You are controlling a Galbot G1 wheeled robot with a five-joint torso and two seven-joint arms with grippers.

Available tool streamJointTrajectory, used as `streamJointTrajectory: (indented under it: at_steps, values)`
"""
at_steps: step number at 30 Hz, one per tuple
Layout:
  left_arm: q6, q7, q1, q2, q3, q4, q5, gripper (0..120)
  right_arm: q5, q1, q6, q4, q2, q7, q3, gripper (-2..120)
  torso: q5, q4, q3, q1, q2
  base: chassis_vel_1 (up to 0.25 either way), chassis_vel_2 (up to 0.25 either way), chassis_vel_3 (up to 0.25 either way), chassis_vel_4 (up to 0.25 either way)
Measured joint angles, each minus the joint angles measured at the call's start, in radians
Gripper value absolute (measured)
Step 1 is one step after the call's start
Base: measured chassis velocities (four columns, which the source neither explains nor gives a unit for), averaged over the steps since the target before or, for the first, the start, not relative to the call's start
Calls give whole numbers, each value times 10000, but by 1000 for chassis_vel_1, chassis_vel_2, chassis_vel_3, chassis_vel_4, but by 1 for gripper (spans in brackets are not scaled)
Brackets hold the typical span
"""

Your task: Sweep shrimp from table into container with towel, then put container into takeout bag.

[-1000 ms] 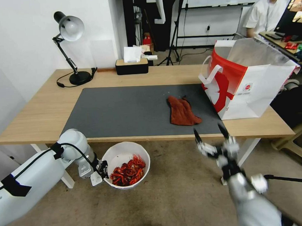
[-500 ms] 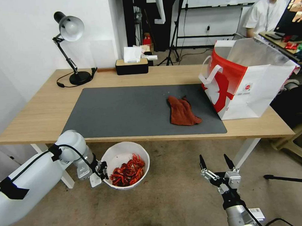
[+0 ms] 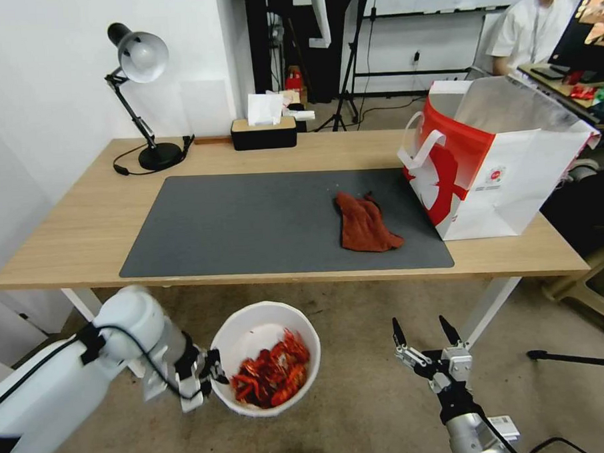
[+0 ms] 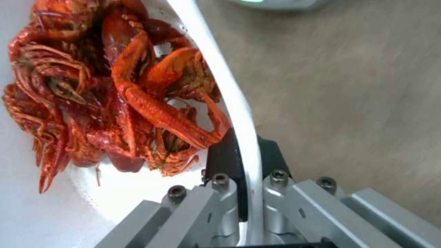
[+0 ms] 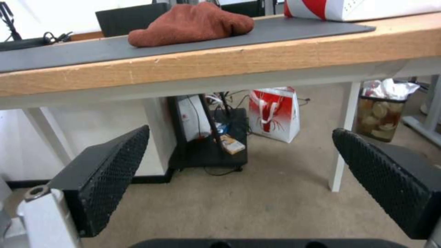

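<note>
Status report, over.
Left end effector shut on round white plastic container rim, below table edge. Red-orange shrimp inside. Right end effector open, idle. Nothing in the way.

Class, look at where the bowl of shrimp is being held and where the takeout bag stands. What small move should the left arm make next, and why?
Probably raise the container above table height. The left gripper, its jaws clamped on the rim, holds it below the table edge with the shrimp inside, while the takeout bag stands open on the tabletop to the right. The right gripper hangs open and low.
</note>
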Motion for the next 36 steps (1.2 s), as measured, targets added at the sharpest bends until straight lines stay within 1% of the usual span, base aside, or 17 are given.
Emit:
streamJointTrajectory:
  at_steps: [1, 3, 6, 8, 15, 16, 18, 19, 20, 25, 27, 29, 30, 31, 33, 34, 36]
  values:
    - [0, 0, 0, 0, 0, 0, 0, 0, 0, 0, 0, 0, 0, 0, 0, 100, 0, 0, 0, 0, 0, 0, 0, 0, 0]
    - [279, -19, -148, 350, -128, -1124, -48, 0, 36, -6, -2, -26, 52, -43, 6, 100, 0, -8, 0, 1, 0, 0, 0, 0, 0]
    - [600, -10, -429, 668, -155, -1718, -282, 0, 49, -19, -2, -31, 80, -62, 7, 100, -3, -6, 0, 0, 0, 0, 0, 0, 0]
    - [674, -3, -507, 751, -164, -1816, -357, 0, 52, -21, -3, -31, 89, -66, 9, 100, -1, -7, 0, 0, 0, 0, 0, 0, 0]
    - [1633, 157, -1890, 2206, -390, -2405, -2140, 0, 43, -81, -8, -73, 194, -123, 35, 100, -4, -3, 2, 0, 0, 0, 0, 0, 0]
    - [1633, 157, -1890, 2206, -390, -2405, -2140, 0, 43, -81, -8, -73, 194, -123, 35, 100, -4, -3, 2, 0, 0, 0, 0, 0, 0]
    - [1787, 180, -2583, 2396, -279, -2363, -2704, 0, 29, -80, -8, -105, 213, -126, 38, 100, -3, -3, 1, 1, 0, 0, 0, 0, 0]
    - [1787, 180, -2583, 2396, -279, -2363, -2704, 0, 29, -80, -8, -105, 213, -126, 38, 100, -3, -3, 1, 1, 0, 0, 0, 0, 0]
    - [1834, 131, -3185, 2422, -84, -2168, -3286, 0, 26, -78, -25, -117, 213, -126, 39, 100, -2, -5, 1, 0, 0, 0, 0, 0, 0]
    - [1910, 104, -4584, 2374, 410, -1603, -4196, 0, -114, -122, -163, -94, 207, -124, 8, 100, -3, -3, 1, 0, -2, 0, 0, 0, 0]
    - [1906, 119, -4842, 2339, 520, -1444, -4307, 0, -145, -133, -168, -88, 219, -121, 12, 100, -2, -4, 1, 1, -1, 0, 0, 0, 0]
    - [1872, 174, -5547, 2213, 946, -998, -4419, 0, -177, -163, -187, -90, 256, -113, 31, 100, -3, -3, 1, 1, -1, 0, 0, 0, 0]
    - [1841, 201, -6194, 2050, 1464, -545, -4466, 0, -177, -183, -189, -117, 270, -105, 46, 100, -4, -3, 1, 1, -1, 0, 0, 0, 0]
    - [1841, 201, -6194, 2050, 1464, -545, -4466, 0, -177, -183, -189, -117, 270, -105, 46, 100, -4, -3, 1, 1, -1, 0, 0, 0, 0]
    - [1858, 222, -7177, 1560, 2414, 398, -4508, 0, -177, -182, -190, -166, 286, -80, 83, 100, -1, -4, 2, 1, -2, 0, 0, 0, 0]
    - [1858, 222, -7177, 1560, 2414, 398, -4508, 0, -177, -182, -190, -166, 286, -80, 83, 100, -1, -4, 2, 1, -2, 0, 0, 0, 0]
    - [2060, 232, -7811, 880, 3029, 1210, -4594, 0, -172, -155, -195, -185, 313, -58, 98, 100, -10, -7, 2, 2, -2, 0, 0, 0, 0]
